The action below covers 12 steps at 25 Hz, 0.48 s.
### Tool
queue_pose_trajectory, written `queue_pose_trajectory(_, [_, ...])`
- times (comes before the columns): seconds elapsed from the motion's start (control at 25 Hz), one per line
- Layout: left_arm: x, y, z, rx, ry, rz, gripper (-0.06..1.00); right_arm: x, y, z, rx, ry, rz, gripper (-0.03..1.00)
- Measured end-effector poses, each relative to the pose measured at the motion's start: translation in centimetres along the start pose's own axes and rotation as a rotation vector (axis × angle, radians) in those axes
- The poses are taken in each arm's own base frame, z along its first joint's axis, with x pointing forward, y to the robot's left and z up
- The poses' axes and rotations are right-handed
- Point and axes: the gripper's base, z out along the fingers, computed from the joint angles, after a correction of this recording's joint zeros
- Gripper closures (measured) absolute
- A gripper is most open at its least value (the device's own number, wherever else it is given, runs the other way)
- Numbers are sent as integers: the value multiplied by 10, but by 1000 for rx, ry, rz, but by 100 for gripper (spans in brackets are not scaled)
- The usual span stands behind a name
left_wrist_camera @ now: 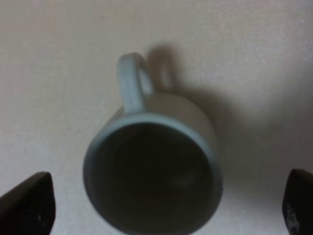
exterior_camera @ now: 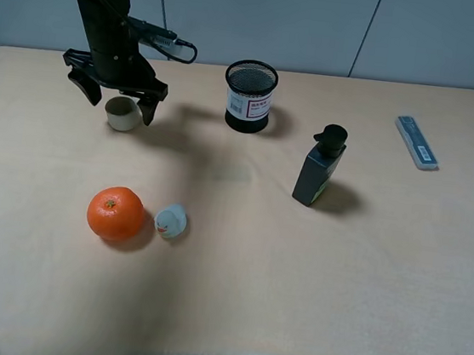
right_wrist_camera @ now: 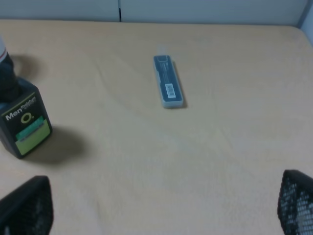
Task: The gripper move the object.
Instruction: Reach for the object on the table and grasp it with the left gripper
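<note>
Your table (exterior_camera: pixel 291 304) is covered in plain peach-beige, with a grey panelled wall (exterior_camera: pixel 281 20) behind it. The cup (exterior_camera: pixel 122 115) stands upright at the upper left of the frame. It is small and beige-grey, with a dark inside and a loop handle. Your left gripper (exterior_camera: pixel 115 104) straddles it, with its fingers spread wide and clear of its sides.

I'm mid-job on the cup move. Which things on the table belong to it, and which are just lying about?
In the job:
cup, upright
left gripper, open, straddling the cup

Lying about:
orange
small white object beside the orange
mesh pen holder
dark bottle
flat case
</note>
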Motion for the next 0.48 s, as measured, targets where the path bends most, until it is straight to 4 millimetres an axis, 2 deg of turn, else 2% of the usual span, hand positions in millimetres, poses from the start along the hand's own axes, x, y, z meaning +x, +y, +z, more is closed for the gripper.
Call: queue_pose_trajectory(0.48, [-5,-1,13,-7,-35,4,3,0,0,0,0,0,0,28])
